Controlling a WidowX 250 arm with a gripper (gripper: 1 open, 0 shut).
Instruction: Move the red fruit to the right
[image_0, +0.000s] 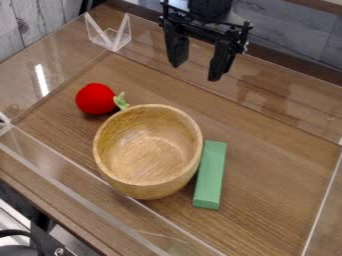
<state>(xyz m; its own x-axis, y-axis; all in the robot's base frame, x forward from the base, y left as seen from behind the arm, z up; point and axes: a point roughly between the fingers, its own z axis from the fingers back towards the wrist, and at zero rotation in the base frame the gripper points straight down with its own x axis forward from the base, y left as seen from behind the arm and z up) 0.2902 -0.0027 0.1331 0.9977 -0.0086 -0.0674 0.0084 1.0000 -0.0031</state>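
Observation:
The red fruit (95, 98) is small and round with a little green stem, lying on the wooden table at the left, just beyond the wooden bowl's rim. My gripper (197, 57) hangs in the air at the top centre, pointing down, well behind and to the right of the fruit. Its two black fingers stand apart, open, with nothing between them.
A round wooden bowl (147, 150) sits in the middle foreground. A flat green rectangular block (211, 174) lies just right of the bowl. Clear plastic walls (40, 165) fence the table on all sides, with a clear bracket (108, 32) at the back left.

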